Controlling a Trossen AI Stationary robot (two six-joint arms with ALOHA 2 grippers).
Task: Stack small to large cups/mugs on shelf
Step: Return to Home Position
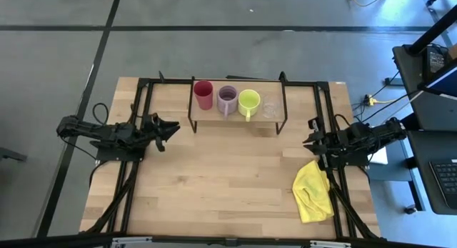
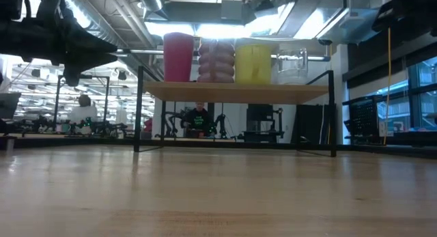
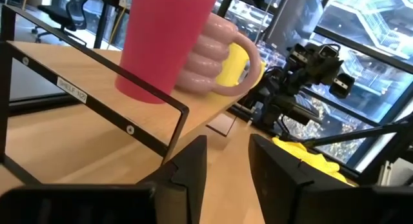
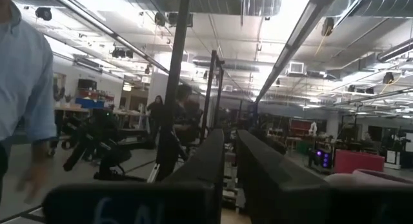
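Pale wood shelf (image 2: 235,91), four glossy cups (image 1: 227,99), left gripper (image 1: 171,126), right gripper (image 1: 308,142) barely parted, empty.

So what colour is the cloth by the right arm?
The cloth is yellow; high view.

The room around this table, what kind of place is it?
Probably a robotics lab or workshop, not a home. It has bare ceiling ducts, a concrete floor marked with tape lines, and a computer desk with a keyboard.
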